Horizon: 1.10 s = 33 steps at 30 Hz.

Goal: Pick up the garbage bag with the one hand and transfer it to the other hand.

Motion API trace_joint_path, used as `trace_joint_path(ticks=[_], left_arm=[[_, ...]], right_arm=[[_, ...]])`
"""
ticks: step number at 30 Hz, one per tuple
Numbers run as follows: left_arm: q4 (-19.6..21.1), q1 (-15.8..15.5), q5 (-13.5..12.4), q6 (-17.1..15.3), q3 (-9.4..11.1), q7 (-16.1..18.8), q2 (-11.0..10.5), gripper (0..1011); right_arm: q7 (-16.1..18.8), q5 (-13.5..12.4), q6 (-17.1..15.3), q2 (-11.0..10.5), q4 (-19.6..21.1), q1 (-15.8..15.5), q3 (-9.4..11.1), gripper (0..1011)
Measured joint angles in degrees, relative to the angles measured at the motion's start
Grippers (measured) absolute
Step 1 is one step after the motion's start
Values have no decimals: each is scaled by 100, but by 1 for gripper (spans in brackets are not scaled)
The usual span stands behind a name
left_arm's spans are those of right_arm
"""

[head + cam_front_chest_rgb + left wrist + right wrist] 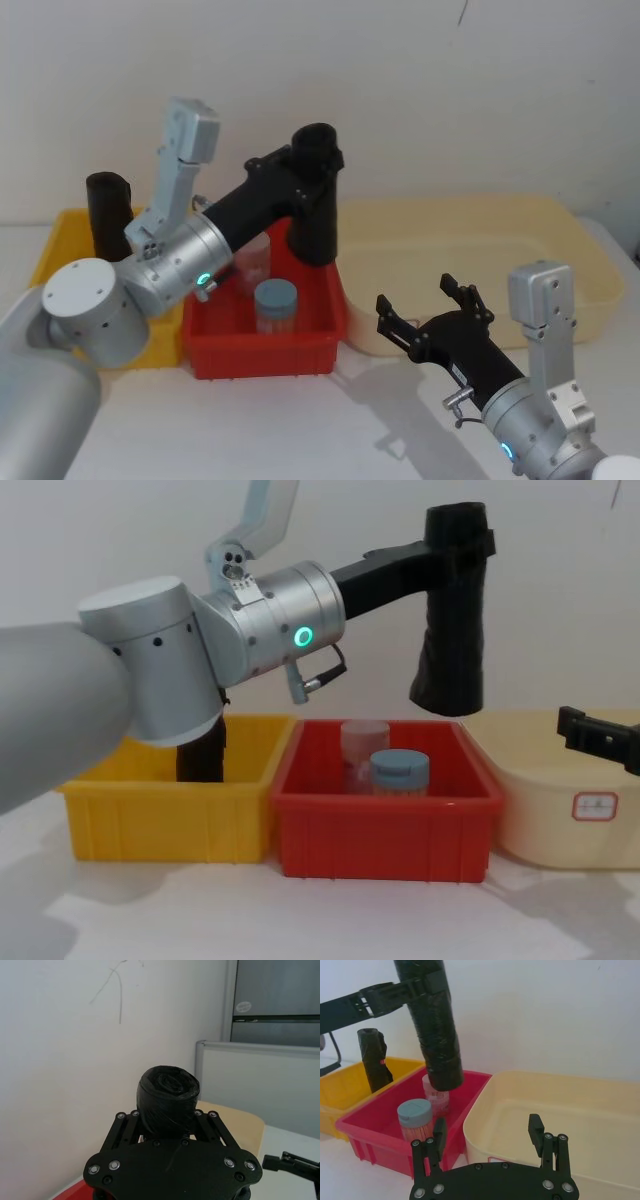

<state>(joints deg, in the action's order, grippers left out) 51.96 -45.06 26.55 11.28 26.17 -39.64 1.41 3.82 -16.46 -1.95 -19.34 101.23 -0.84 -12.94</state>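
Observation:
The garbage bag [315, 215], a thick black roll, hangs upright in the air over the back right corner of the red bin [265, 355]. My left gripper [318, 160] is shut on the bag near its top end, and the chest view shows that grip [460, 545] with the bag [452, 630] flaring downward. In the left wrist view the bag's rolled end [167, 1097] stands up between the fingers [125, 1125]. My right gripper [418, 295] is open and low at the front right, before the cream tub. Its wrist view has the bag [437, 1030] ahead of it and higher.
Two jars [275, 305] stand in the red bin. A slimmer black roll [108, 215] stands in the yellow bin [60, 250] on the left. A large cream tub [560, 240] sits to the right of the red bin. A white wall is close behind.

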Motion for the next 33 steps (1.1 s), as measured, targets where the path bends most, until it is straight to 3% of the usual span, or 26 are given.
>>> trace_joint_path(ticks=[11,26,33], left_arm=[[-301,-121,137,75,110,-173,229,389],[-300,-116,208,29,208,-207,315,389],[-297,-113,222,16,226,-213,331,389]], right_arm=[[0,0,0,0,0,0,0,1001],[3,9,13,2,0,-2,0,1000],[38,146,222,0,-18,2,-41,1000]])
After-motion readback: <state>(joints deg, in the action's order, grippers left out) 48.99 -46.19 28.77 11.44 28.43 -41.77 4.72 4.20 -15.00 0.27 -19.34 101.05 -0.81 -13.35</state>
